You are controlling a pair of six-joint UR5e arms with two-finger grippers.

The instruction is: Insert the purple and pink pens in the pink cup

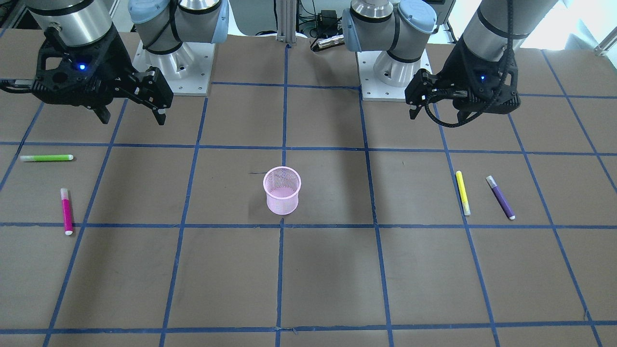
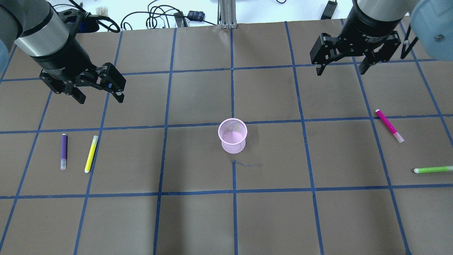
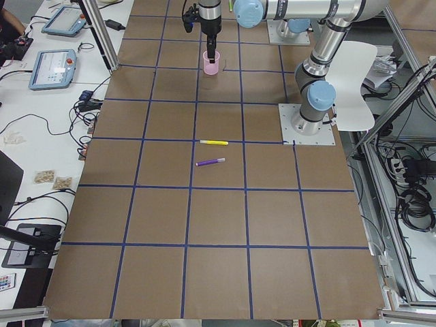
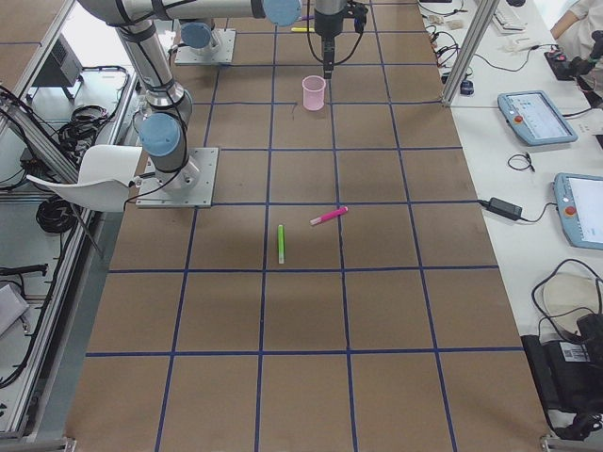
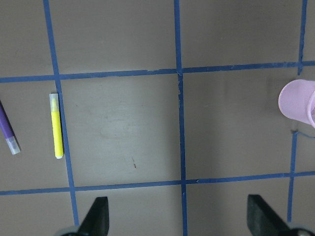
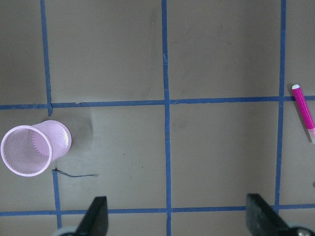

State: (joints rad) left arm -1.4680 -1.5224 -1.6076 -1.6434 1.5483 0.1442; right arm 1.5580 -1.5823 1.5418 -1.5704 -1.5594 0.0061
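The pink mesh cup (image 2: 232,136) stands upright in the middle of the table and also shows in the front view (image 1: 282,193). The purple pen (image 2: 63,151) lies flat on my left side, also in the left wrist view (image 5: 7,130). The pink pen (image 2: 388,125) lies flat on my right side, also in the right wrist view (image 6: 304,112). My left gripper (image 2: 101,99) is open and empty, hovering high above the table. My right gripper (image 2: 340,71) is open and empty, hovering high above the table.
A yellow pen (image 2: 91,154) lies just beside the purple pen. A green pen (image 2: 433,169) lies near the table's right edge, nearer me than the pink pen. Blue tape lines grid the brown table (image 2: 198,219).
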